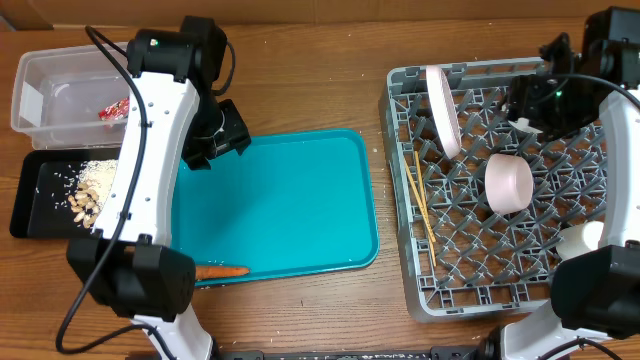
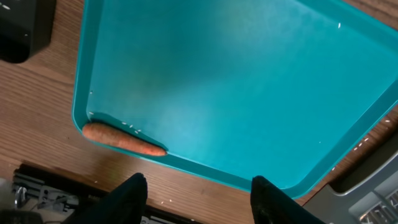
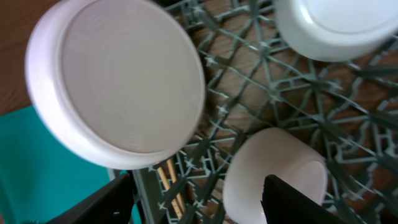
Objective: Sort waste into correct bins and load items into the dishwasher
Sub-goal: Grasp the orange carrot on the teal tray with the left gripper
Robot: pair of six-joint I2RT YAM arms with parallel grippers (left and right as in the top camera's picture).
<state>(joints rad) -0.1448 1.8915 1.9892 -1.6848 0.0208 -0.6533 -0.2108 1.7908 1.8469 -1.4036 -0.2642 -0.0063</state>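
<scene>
Carrot (image 1: 222,271) at near rim of teal tray (image 1: 370,200): only waste seen unsorted. Left gripper (image 2: 198,186) over tray, fingers apart, empty. Rack (image 1: 400,90) holds chopsticks (image 1: 422,205), bowl (image 1: 508,182), plate (image 1: 442,110), right gripper (image 3: 196,193) wide, empty above; beyond, rice scraps (image 1: 92,185) in black tray (image 1: 35,190), wrapper (image 1: 114,108) in clear tub (image 1: 30,90).

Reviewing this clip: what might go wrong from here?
The carrot lies against the near rim of the teal tray, so a grasp may clip the rim or roll it off. The plate stands tilted at the edge of the rack; a nudge might topple it. The chopsticks lie flat on the lattice and may slip through.
</scene>
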